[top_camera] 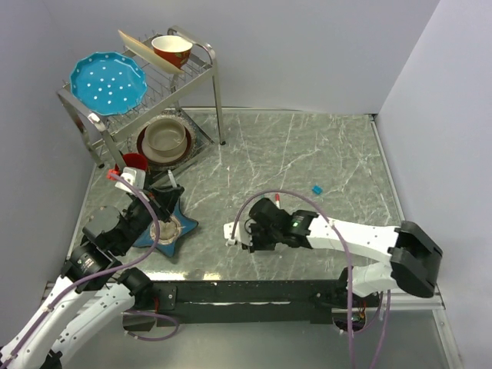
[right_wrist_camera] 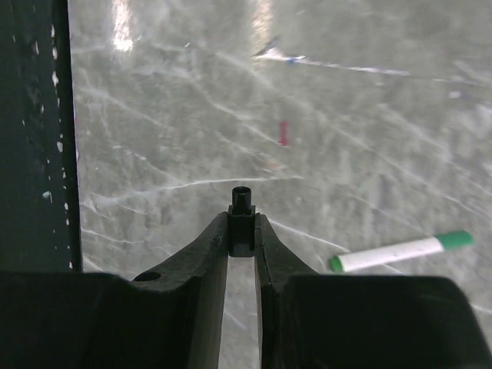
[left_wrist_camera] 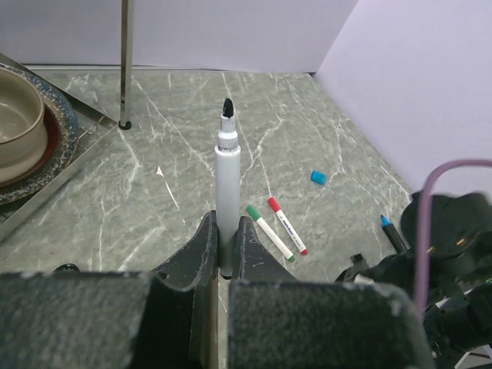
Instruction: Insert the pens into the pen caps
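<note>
Top view: left gripper [top_camera: 164, 198] and right gripper [top_camera: 233, 233] are seen well apart.
Left wrist: a black-tipped marker [left_wrist_camera: 226, 177] is pinched upright between the jaws.
Right wrist: a black cap [right_wrist_camera: 243, 219] is pinched at the very fingertips; it could be dislodged by a misaligned push.

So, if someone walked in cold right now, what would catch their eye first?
The left gripper clamps a grey, black-tipped pen, bare tip pointing away from the wrist, while the right gripper pinches a tiny black cap. On the marble table lie a green-tipped pen and a red-tipped pen side by side, a blue cap beyond them.
</note>
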`<state>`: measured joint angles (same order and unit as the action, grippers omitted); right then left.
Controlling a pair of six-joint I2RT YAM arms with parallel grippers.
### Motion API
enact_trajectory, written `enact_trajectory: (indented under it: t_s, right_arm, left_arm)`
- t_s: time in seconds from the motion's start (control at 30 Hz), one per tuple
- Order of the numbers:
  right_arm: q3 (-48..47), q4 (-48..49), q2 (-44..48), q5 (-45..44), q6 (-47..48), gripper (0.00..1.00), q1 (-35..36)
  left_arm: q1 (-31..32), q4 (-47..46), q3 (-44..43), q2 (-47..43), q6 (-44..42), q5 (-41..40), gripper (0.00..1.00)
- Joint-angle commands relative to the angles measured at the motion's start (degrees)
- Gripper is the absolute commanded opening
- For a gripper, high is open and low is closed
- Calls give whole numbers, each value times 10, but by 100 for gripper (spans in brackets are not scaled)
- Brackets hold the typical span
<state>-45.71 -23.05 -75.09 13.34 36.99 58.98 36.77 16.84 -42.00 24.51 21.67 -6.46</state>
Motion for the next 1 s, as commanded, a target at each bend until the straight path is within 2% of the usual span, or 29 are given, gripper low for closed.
enact_trajectory:
  t_s: [0.0,0.07,0.17,0.37,0.43,0.5,0.67,0.8,0.87,0.9,0.93,0.97]
  right_arm:
    - [5,-2,-35,-38,21,11,15]
    - [5,-12,-40,-42,28,11,15]
    - [5,-16,-50,-45,40,21,17]
    - [-3,-26,-98,-47,39,29,16]
    - [-9,-30,-99,-50,34,31,17]
    - [-8,-26,-93,-55,33,40,16]
    - [-6,-14,-55,-89,12,46,16]
    - [-13,19,-15,-111,-109,49,16]
    - [-16,41,10,-116,-219,52,16]
    - [-17,50,18,-132,-259,52,16]
    - [-21,66,25,-159,-346,52,16]
    - [-26,65,33,-180,-396,50,14]
  left_arm:
    - [-4,-25,3,-9,-7,-14,1]
    - [-4,-27,4,-10,-7,-14,1]
    - [-5,-28,4,-7,-8,-7,1]
    - [-5,-25,3,-3,-8,-3,1]
    - [-5,-25,3,-3,-8,-4,1]
    - [-5,-25,5,-5,-8,-5,1]
    - [-4,-29,8,-6,-7,-6,1]
    - [-5,-25,3,3,-7,0,1]
    - [-5,-22,1,3,-8,0,1]
    - [-5,-22,2,1,-8,-1,1]
    - [-5,-23,2,-2,-8,-2,1]
    - [-5,-26,4,-6,-8,-2,1]
